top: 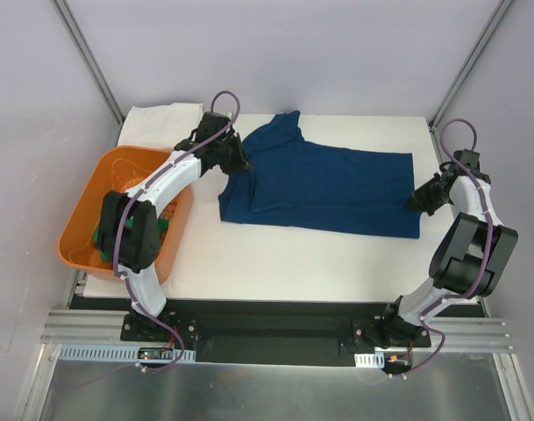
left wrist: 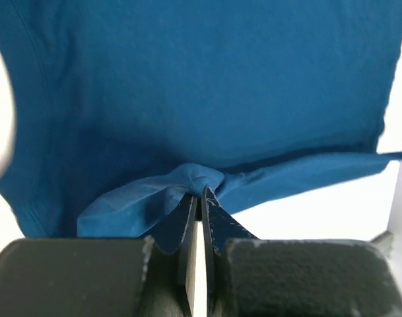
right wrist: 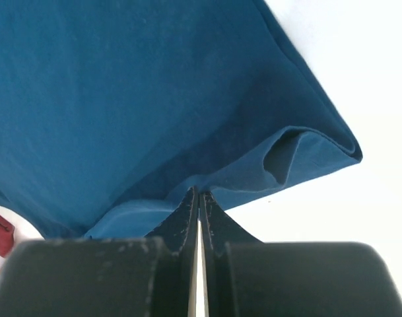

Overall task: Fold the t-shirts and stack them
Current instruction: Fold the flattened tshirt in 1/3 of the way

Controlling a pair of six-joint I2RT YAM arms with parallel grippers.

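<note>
sitting at the near left, the orange tub (top: 78,210) holds green cloth (top: 97,235). the navy blue t-shirt (top: 328,180) lies spread mid-table. the right gripper (top: 417,203) is clamped tight on its right edge, the left gripper (top: 240,165) on its left edge, farther back. a white t-shirt (top: 166,114) lies far left.

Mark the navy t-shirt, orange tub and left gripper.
navy t-shirt (top: 328,184): top external view, middle of its body.
orange tub (top: 84,203): top external view, left inner wall.
left gripper (left wrist: 202,195): left wrist view, between the fingertips pinching the cloth.
</note>
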